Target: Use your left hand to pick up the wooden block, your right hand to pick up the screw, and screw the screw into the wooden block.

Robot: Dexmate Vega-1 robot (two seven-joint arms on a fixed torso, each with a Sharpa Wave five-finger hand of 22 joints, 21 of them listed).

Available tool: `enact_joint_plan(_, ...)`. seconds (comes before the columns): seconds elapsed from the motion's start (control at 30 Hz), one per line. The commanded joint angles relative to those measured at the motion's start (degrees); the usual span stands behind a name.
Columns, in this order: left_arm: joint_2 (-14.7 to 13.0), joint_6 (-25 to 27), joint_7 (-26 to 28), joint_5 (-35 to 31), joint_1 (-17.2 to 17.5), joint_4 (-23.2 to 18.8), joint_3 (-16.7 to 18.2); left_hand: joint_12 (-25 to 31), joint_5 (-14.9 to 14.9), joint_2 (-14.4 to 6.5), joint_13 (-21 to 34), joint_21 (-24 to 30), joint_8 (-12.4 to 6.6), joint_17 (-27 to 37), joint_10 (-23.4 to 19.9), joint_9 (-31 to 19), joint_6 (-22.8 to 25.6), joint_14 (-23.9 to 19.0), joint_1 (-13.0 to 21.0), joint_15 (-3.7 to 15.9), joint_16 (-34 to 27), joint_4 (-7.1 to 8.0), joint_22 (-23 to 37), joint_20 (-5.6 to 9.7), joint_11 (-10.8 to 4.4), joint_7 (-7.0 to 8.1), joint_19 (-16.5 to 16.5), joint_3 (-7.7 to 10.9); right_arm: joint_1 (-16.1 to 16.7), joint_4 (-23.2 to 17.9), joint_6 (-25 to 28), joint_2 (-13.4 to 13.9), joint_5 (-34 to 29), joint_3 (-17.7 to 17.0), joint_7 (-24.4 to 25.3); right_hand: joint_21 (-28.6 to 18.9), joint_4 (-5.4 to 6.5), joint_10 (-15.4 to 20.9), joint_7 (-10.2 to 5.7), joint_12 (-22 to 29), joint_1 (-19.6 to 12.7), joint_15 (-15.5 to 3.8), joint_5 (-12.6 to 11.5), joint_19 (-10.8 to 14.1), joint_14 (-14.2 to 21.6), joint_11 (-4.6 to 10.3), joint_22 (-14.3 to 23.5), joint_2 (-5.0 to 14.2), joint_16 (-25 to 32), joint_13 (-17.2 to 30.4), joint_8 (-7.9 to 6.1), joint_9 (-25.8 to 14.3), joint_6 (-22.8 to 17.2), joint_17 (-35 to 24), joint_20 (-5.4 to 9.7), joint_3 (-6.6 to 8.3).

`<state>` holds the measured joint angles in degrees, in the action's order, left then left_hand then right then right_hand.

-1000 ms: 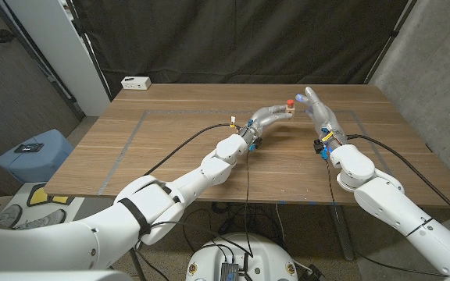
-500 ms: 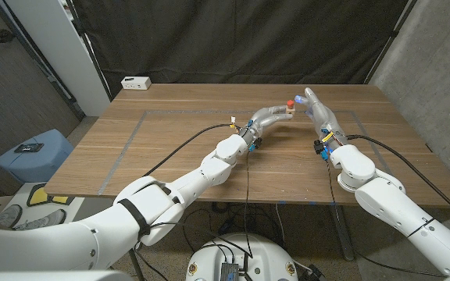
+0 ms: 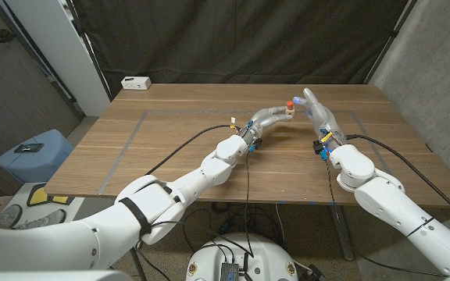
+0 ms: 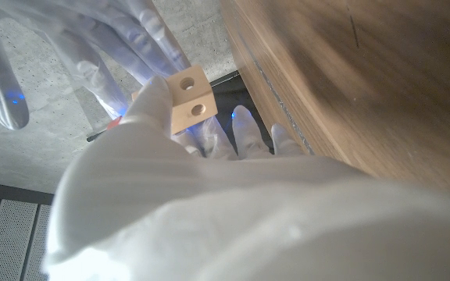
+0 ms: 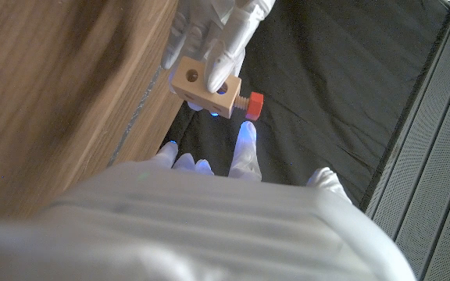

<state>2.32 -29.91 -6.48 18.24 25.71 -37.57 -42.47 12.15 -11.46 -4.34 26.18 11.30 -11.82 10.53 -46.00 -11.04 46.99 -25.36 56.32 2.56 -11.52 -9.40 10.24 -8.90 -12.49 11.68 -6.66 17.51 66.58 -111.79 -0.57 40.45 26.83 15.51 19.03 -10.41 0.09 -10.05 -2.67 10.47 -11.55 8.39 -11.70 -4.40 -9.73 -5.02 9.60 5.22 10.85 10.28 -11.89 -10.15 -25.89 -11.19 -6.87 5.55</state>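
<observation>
the two earlier head pictures and this one match almost exactly: both arms sit in the same pose over the far middle of the table and nothing on it has shifted. i read that stillness as the screwing being at its tail end, or paused between turns.

the left hand grips the wooden block above the tabletop, fingers wrapped over its face, one of its round holes open toward the right wrist camera. the screw is already seated in the block's side, its red head standing out with a little orange shank showing, so it is not fully home. the right hand is just beside it, with one fingertip reaching up under the red head; whether it actually pinches the head or merely touches it is hard to judge, as the wrist picture hides most of the hand. i cannot tell its state.

no containers are in play. a small white box sits at the table's far left corner, contents unseen.
</observation>
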Motion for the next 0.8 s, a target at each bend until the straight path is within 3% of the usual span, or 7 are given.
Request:
enact_joint_plan(0.03,0.5,-0.5,-0.4,0.3,-0.4,1.3,0.2,0.3,-0.2,-0.7,0.3,0.4,-0.22,0.3,-0.5,-0.1,0.1,-0.2,0.0,3.64,-0.5,0.32,0.2,-0.06,-0.14,0.07,-0.2,0.30,-0.4,0.3,0.3,-0.2,0.2,0.4,-0.3,-0.4,0.22,-4.8,-0.14,0.6,0.3,0.05,-0.5,0.0,-9.2,0.36,0.2,0.11,0.3,0.1,-0.36,-0.2,-0.8,-0.1,-0.50,0.42)
enact_joint_plan(0.8,0.4,-0.2,-0.8,0.6,-0.3,1.1,0.3,0.3,-0.1,-0.9,0.5,0.4,-0.02,0.3,-0.4,-0.2,-0.4,-0.4,-0.7,3.05,-0.5,0.86,0.3,-0.50,-0.11,-0.34,-0.2,0.10,-0.4,0.1,0.2,-0.4,-0.3,0.9,0.3,-0.5,0.12,-4.3,-0.53,0.7,0.4,-0.52,-0.6,0.1,-9.0,1.36,0.2,0.30,0.5,0.1,-0.48,-0.3,-2.8,-0.1,-0.70,0.56)
